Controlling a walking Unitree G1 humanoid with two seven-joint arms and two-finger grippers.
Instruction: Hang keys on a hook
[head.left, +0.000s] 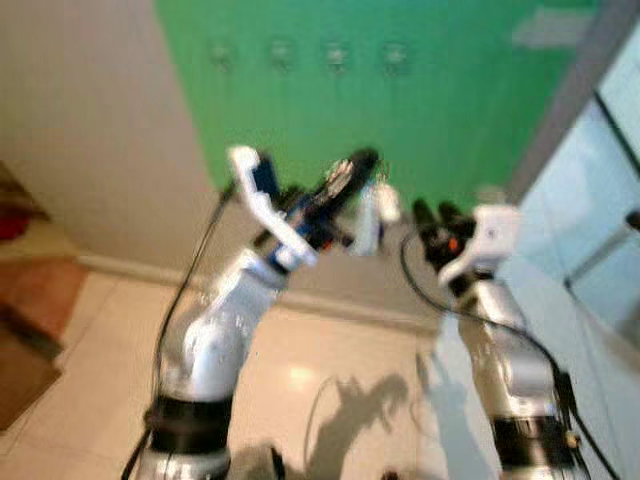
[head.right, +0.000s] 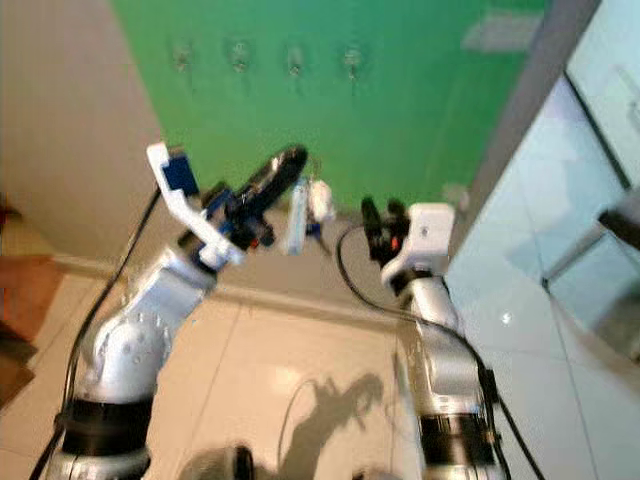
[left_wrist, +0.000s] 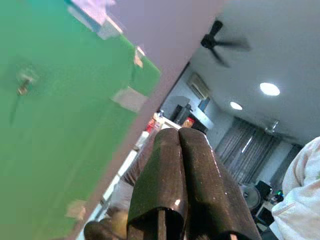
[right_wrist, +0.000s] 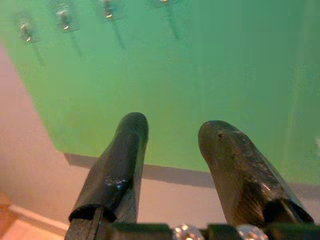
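My two silver arms fill the near field, both raised toward the wall. My left tool (head.right: 285, 165) has its long black fingers pressed fully together, with the bunch of pale keys on a small ring (head.right: 305, 212) hanging just below the tips; the frames are blurred, so I judge it pinches the ring but cannot see the contact. My right tool (right_wrist: 172, 150) is spread apart and carries nothing. A row of four small clear-backed metal hooks (head.right: 266, 56) sits high on the green wall panel (head.right: 420, 120), well above the keys. For the step in hand: bring the keys to the open right tool, so that it can take hold of them.
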